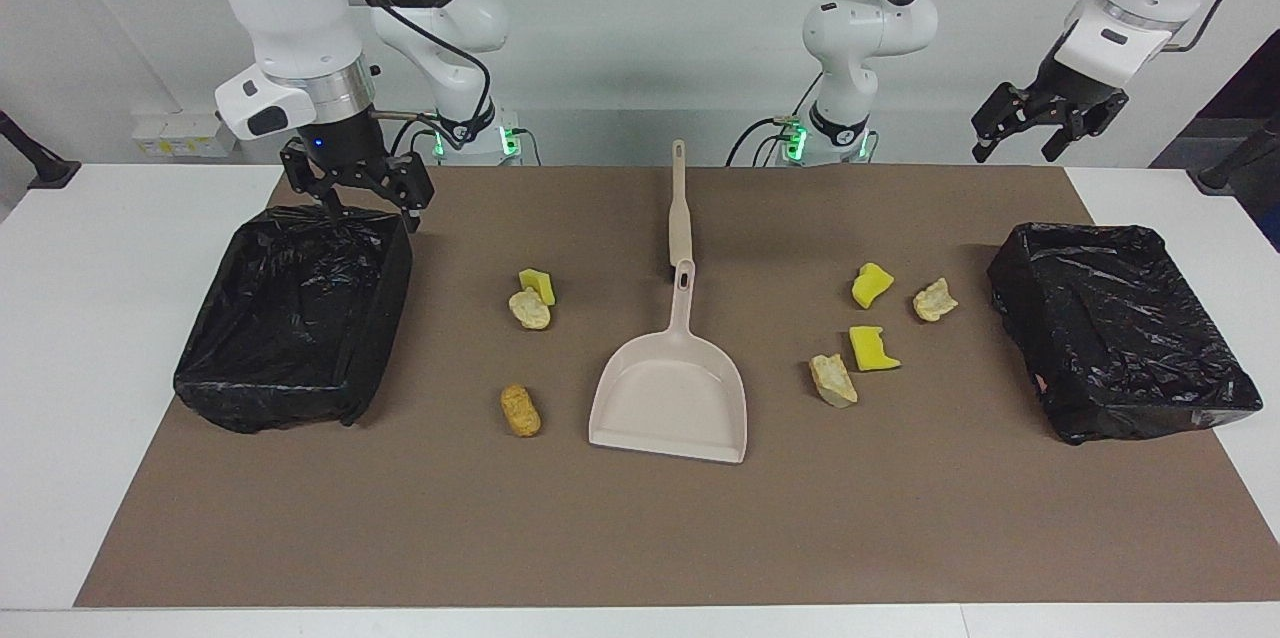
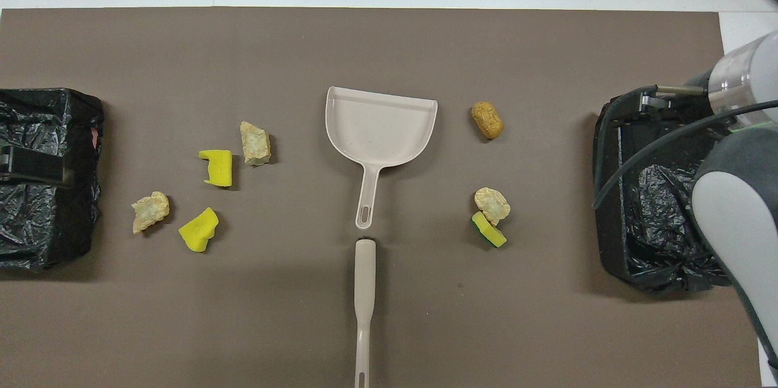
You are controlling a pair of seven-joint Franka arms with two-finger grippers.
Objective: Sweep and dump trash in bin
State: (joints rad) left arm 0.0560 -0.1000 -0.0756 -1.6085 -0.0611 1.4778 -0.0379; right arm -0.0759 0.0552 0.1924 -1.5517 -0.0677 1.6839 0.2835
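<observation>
Lying mid-mat, the beige dustpan has seven trash scraps scattered either side of it, the brush just beside its handle. The right gripper hangs spread and empty over one black-lined bin; the left gripper, likewise spread and empty, waits raised near the other bin.

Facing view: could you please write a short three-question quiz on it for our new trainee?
1. True or false: the beige plastic dustpan already holds a scrap.
2. How many trash scraps lie on the brown mat?
3. The open right gripper hangs over: A) the black-lined bin at the right arm's end; B) the dustpan; C) the beige-handled brush.
Key: 1 false; 2 seven; 3 A.
</observation>
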